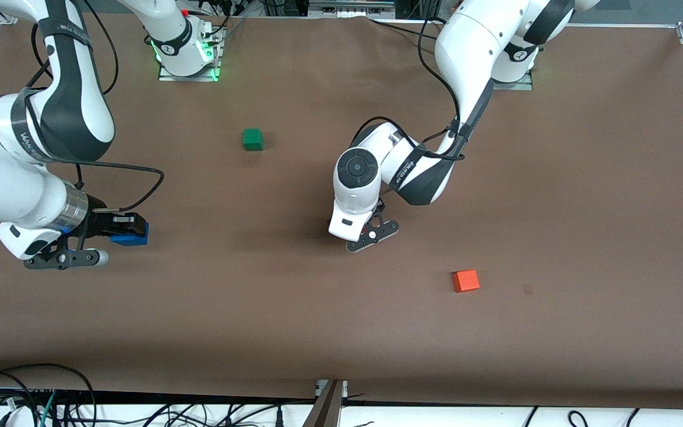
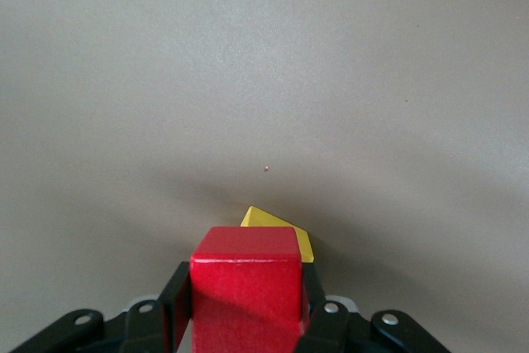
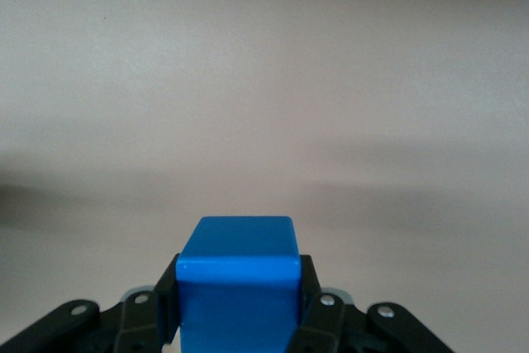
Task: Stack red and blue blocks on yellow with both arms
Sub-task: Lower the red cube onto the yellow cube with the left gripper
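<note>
Left arm bent down mid-table; left gripper [image 2: 246, 320] clamped the red cube [image 2: 245, 287] just above the yellow cube [image 2: 281, 233]. Right arm hung toward its own table end, right gripper [image 3: 238, 312] clamped on the blue cube [image 1: 130, 238].

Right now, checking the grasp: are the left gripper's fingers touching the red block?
Touching. The left wrist view shows the fingers pressed against both sides of the red block.

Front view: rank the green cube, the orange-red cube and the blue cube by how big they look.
1. Orange-red cube, slightly the largest, though it lies nearest the camera.
2. Green cube, slightly smaller.
3. Blue cube, partly hidden in the right tool, so its rank is unsure.
</note>
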